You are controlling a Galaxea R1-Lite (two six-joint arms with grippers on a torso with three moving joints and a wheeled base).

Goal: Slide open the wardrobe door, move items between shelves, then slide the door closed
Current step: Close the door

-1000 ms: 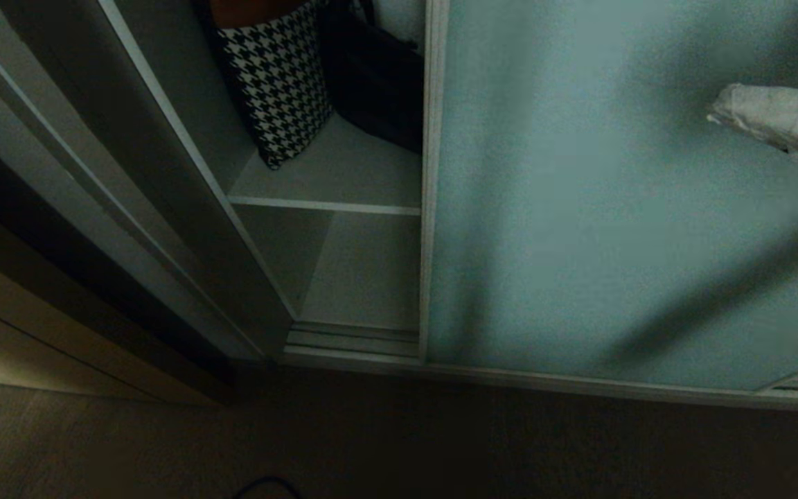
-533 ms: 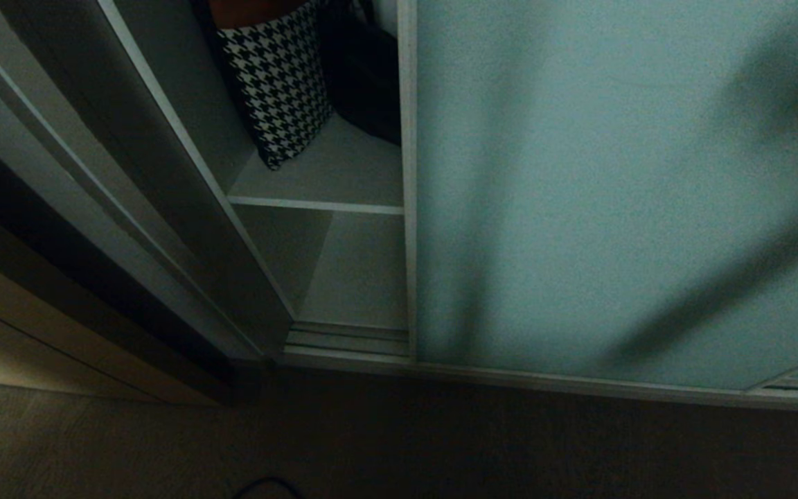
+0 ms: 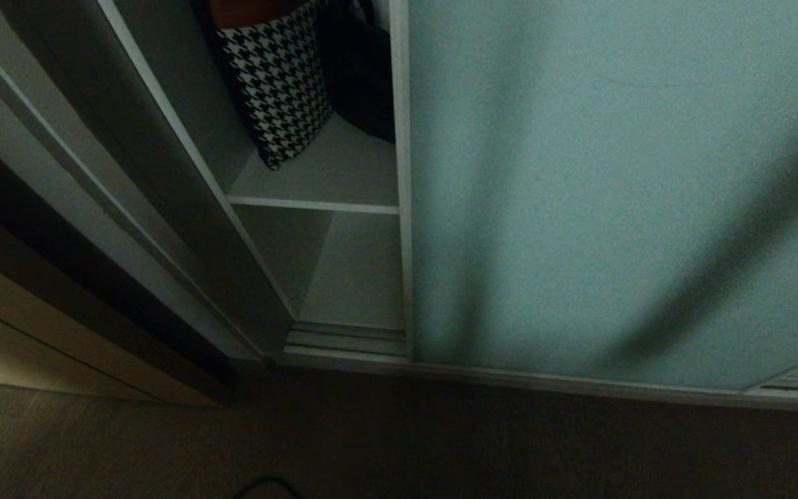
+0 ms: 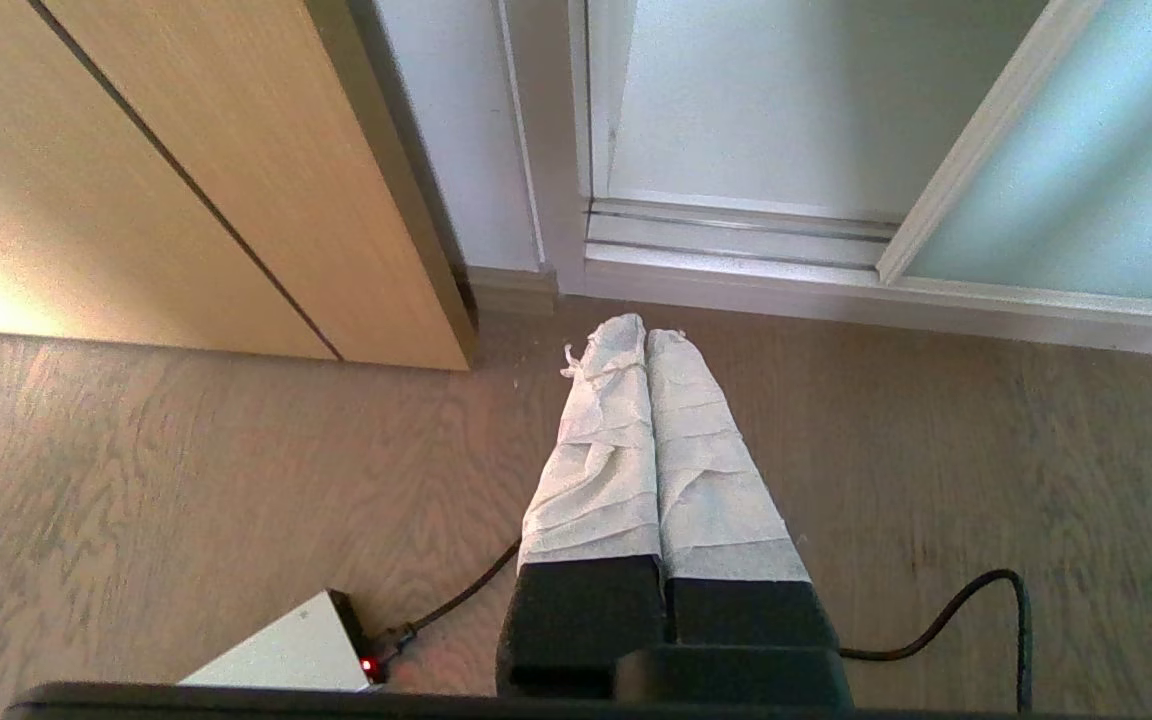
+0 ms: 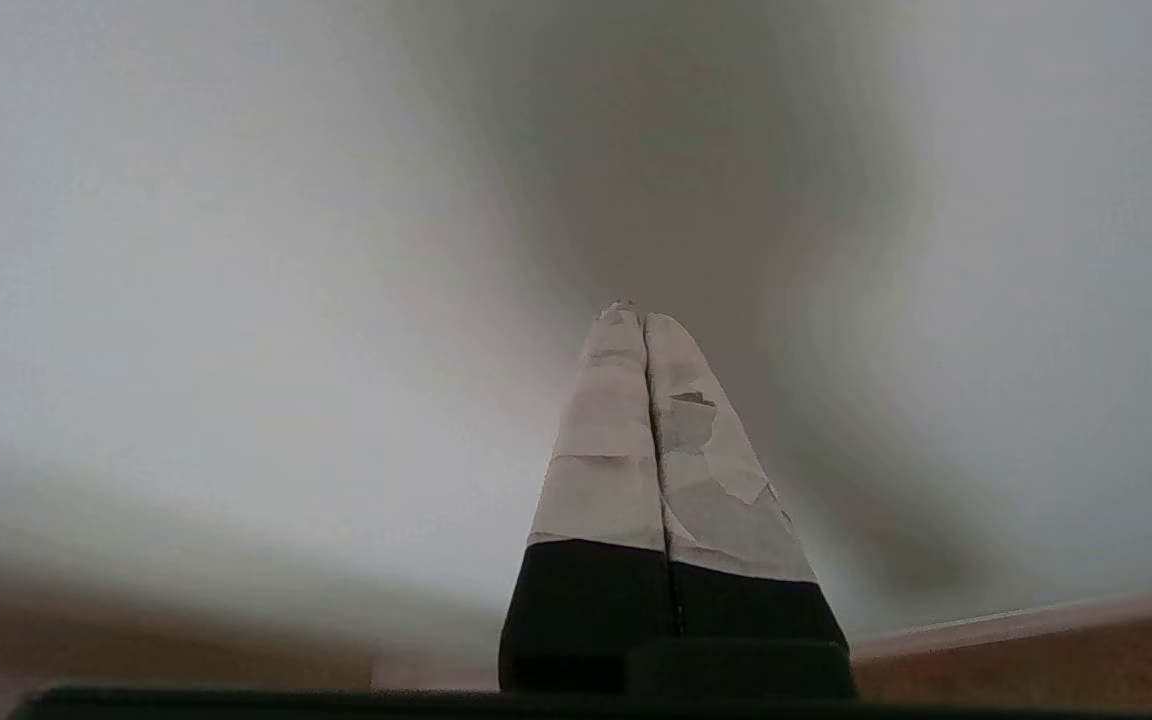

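The sliding wardrobe door point(image 3: 614, 187), a pale teal frosted panel with a thin frame, covers most of the wardrobe and leaves a narrow gap on its left. In that gap a black bag point(image 3: 361, 76) stands at the back of the upper shelf point(image 3: 330, 177), partly hidden by the door's edge. A lower shelf point(image 3: 364, 277) below it is bare. My right gripper point(image 5: 636, 312) is shut and holds nothing; it points at the door's pale surface point(image 5: 236, 250) and is outside the head view. My left gripper point(image 4: 645, 330) is parked low over the wooden floor, shut and holding nothing.
A black-and-white houndstooth bag point(image 3: 278, 83) leans on the upper shelf beside the black bag. The door's floor track point(image 3: 350, 339) runs along the wardrobe's foot. A light wooden cabinet point(image 4: 136, 170) stands left of the wardrobe. A black cable point(image 4: 976, 610) and a small white box point(image 4: 286, 655) lie on the floor.
The door has slid left and narrowed the gap, hiding more of the black bag. My right gripper has left the head view at its right edge.
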